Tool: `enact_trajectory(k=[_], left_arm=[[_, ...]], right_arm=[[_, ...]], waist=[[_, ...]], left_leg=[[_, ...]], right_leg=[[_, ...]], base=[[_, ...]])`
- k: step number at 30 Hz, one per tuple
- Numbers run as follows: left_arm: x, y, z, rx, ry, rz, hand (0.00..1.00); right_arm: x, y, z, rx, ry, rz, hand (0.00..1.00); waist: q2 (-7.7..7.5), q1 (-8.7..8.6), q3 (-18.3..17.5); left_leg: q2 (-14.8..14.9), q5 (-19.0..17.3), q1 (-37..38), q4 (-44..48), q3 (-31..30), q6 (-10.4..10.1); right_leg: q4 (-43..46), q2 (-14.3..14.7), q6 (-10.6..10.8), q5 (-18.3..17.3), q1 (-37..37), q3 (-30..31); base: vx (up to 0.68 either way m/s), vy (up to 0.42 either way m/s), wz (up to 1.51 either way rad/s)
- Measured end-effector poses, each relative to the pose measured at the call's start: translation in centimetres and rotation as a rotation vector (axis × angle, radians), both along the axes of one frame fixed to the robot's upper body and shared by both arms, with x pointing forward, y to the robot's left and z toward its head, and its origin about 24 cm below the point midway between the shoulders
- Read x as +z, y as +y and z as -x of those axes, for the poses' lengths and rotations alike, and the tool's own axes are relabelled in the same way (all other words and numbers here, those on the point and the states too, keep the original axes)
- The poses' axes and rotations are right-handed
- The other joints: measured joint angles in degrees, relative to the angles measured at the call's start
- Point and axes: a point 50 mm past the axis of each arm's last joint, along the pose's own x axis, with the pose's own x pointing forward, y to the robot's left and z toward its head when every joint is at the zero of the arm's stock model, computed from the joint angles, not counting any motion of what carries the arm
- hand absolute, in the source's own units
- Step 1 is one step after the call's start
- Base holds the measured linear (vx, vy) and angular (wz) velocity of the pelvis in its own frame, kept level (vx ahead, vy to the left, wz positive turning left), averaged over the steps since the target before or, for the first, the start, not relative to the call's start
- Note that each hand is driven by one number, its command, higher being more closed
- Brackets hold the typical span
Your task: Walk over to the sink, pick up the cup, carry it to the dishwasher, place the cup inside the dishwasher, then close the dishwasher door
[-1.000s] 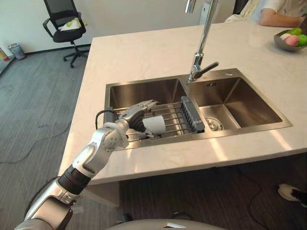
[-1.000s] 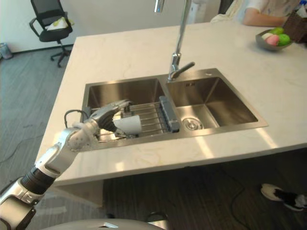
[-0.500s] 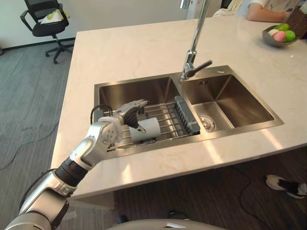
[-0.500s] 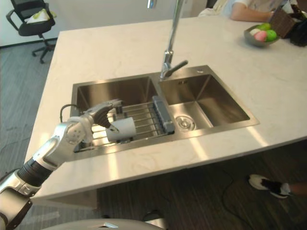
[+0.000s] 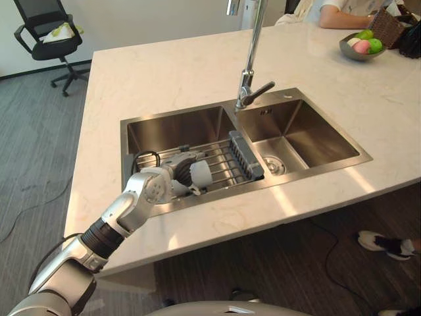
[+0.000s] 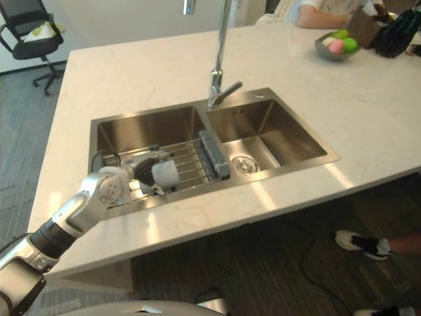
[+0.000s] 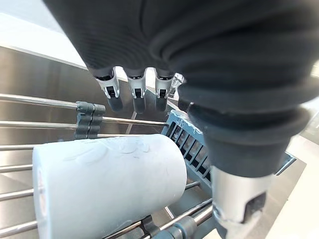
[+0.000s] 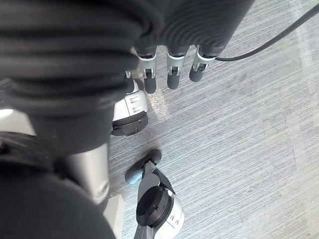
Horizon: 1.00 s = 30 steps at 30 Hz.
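Your cup (image 5: 201, 174), a plain white cylinder, lying on its side, you find it on the wire rack (image 5: 227, 160) across the left basin of the sink (image 5: 171, 128), your left hand (image 5: 176, 172) close over it, fingers stretched past it

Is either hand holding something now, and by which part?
Nothing is gripped yet. The left hand reaches over the side of the cup, which lies on the sink rack, fingers straight. The right hand is empty.

Matt white cup (image 7: 107, 186) lies on metal rack (image 5: 220, 164) in brushed-steel sink (image 5: 309, 135).
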Motion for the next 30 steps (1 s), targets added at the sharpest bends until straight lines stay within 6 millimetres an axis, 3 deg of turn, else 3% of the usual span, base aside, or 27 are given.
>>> enact_trajectory(k=[14, 30], left_arm=[[-2.7, 0.0, -0.2, 0.119, 0.004, 0.043, 0.00], [-3.1, 0.2, -0.5, 0.166, 0.022, 0.049, 0.00]], right_arm=[[0.2, -0.5, -1.9, 0.019, -0.068, 0.017, 0.00], [0.2, -0.7, -1.9, 0.020, -0.067, 0.022, 0.00]], waist=[[0.10, -0.42, -0.02], [0.81, -0.82, -0.10]], left_leg=[[0.25, -0.56, 0.01, 0.01, 0.60, -0.66], [0.71, -0.81, 0.20, 0.02, 1.28, -0.98]], right_leg=[[-0.52, 0.40, -0.06, -0.03, 0.16, -0.08], [-0.58, 0.77, -0.25, -0.13, 0.13, 0.25]], base=[[0.03, -0.010, -0.01], [0.00, -0.007, -0.01]])
